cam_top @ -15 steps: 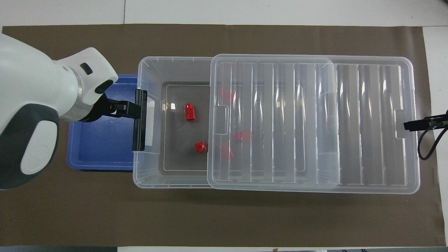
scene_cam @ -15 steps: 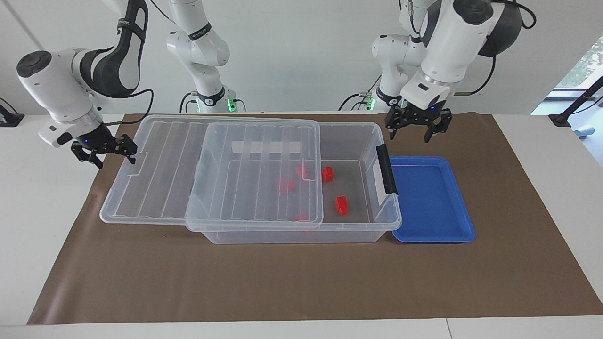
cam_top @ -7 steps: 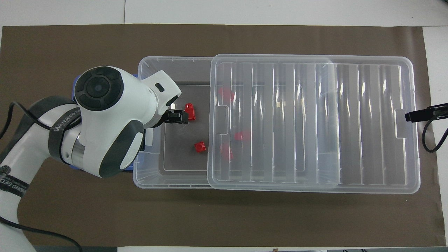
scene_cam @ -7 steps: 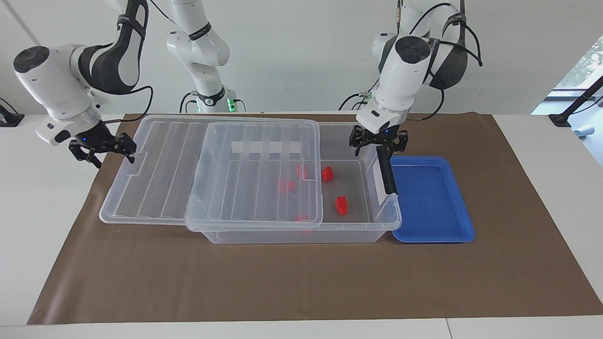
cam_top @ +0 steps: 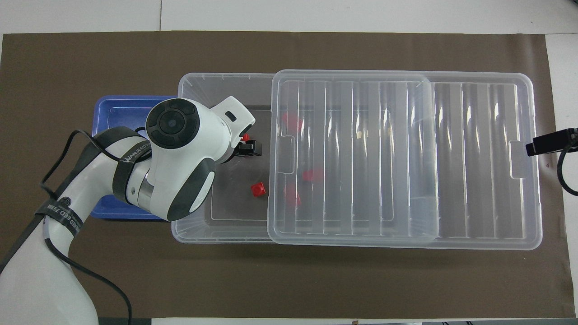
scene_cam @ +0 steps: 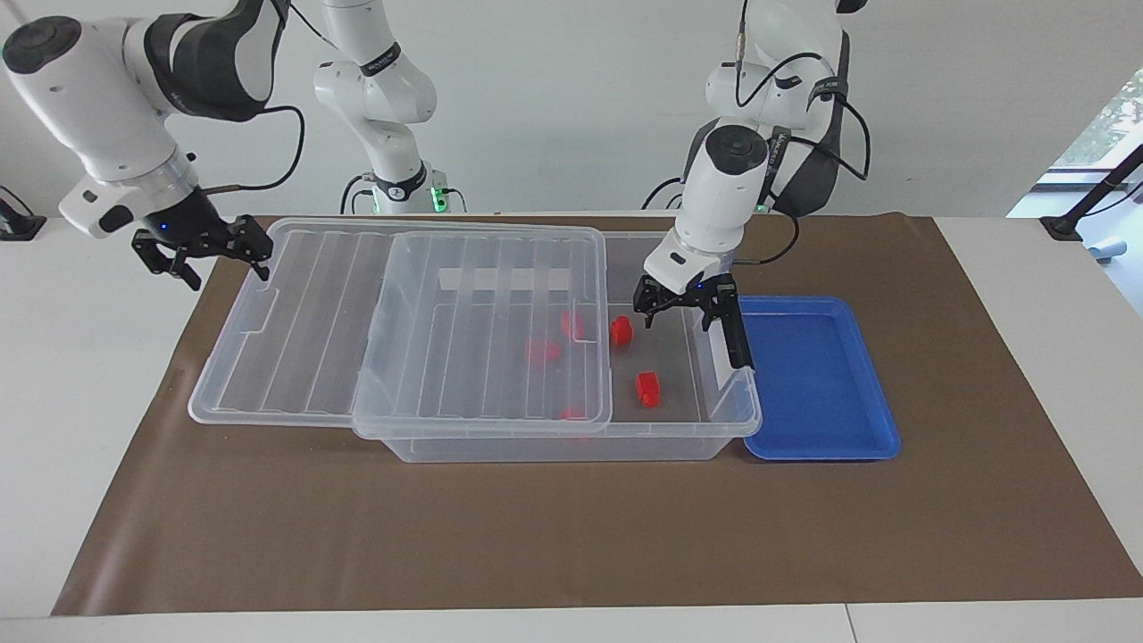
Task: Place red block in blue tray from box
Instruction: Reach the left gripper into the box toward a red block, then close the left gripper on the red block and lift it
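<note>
The clear box (scene_cam: 741, 420) (cam_top: 189, 234) lies on the brown mat, its ribbed lid (scene_cam: 312, 321) (cam_top: 406, 158) slid toward the right arm's end. Two red blocks lie uncovered in the box: one (scene_cam: 621, 330) (cam_top: 258, 189) nearer to the robots, one (scene_cam: 647, 388) (cam_top: 245, 136) farther. Three more show through the lid (scene_cam: 542, 350). My left gripper (scene_cam: 679, 317) (cam_top: 246, 146) is open and empty, lowered over the uncovered part of the box, apart from both blocks. The blue tray (scene_cam: 817, 379) (cam_top: 117, 113) is empty beside the box's handle end. My right gripper (scene_cam: 228, 272) (cam_top: 546, 146) is open at the lid's outer end.
The box's black clip handle (scene_cam: 732, 326) stands between the left gripper and the tray. The brown mat (scene_cam: 571, 536) covers the table around the box. The left arm's body hides part of the tray and the box wall in the overhead view.
My left gripper moved from above the tray's edge over the handle and down into the open part of the box. My right gripper rose clearly at the lid's end.
</note>
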You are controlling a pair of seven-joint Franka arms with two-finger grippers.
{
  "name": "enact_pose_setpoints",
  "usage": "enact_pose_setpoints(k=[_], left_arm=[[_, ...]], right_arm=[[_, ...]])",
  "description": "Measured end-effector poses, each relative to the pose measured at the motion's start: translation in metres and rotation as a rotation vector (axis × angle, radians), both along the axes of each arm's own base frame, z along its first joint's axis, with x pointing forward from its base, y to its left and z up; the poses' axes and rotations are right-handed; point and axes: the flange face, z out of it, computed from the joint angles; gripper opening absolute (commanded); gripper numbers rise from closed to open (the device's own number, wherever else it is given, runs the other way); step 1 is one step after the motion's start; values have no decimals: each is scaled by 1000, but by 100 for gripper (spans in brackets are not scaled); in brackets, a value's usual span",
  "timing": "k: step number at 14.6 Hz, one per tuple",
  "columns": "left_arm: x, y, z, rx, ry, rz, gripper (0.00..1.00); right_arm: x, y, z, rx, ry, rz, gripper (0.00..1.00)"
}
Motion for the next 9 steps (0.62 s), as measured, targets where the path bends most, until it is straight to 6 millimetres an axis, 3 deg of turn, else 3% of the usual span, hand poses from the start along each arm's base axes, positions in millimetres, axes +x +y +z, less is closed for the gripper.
enact_pose_setpoints(k=[9], left_arm=[[1, -9, -80, -29, -34, 36, 100]], right_arm=[[-1, 21, 1, -3, 6, -14, 100]])
